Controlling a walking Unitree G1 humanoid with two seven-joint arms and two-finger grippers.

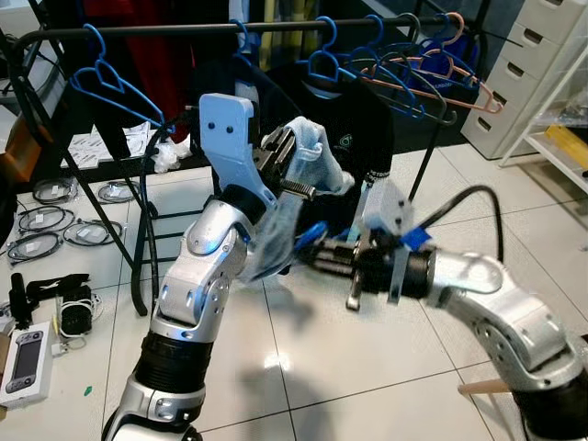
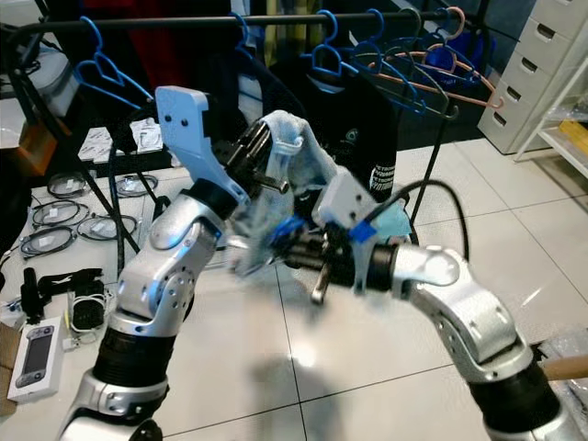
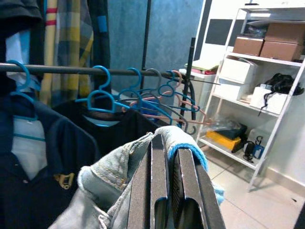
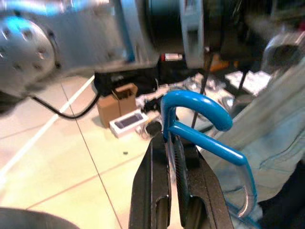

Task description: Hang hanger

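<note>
The blue plastic hanger (image 4: 202, 126) sits clamped at its hook base between the two black fingers (image 4: 155, 191) of the right pincer (image 1: 317, 250), its curved hook rising just past the fingertips. In the head views a short blue stretch of it (image 2: 287, 228) shows at the tip of that pincer, in mid-air below the rail and in front of the robot's chest. A pale blue-grey denim garment (image 1: 308, 170) drapes right beside the hanger and touches it; the cloth hangs down between the two arms.

The left pincer (image 1: 287, 158) is raised above and to the left of the right one, its fingers (image 3: 157, 191) clenched on a fold of the denim garment, with the fabric bunched over both fingers.

Behind both arms runs a black metal clothes rail (image 1: 211, 30) carrying several blue hangers (image 1: 108, 83), a pink one (image 1: 464, 78) and a dark one, plus a black shirt (image 1: 354, 129) on a blue hanger. A white drawer unit (image 1: 524, 64) stands to the right of the rail. Coiled cables (image 1: 55, 225) and a white handheld device (image 1: 26, 363) lie on the glossy white tiled floor (image 1: 367, 358) to the left.
</note>
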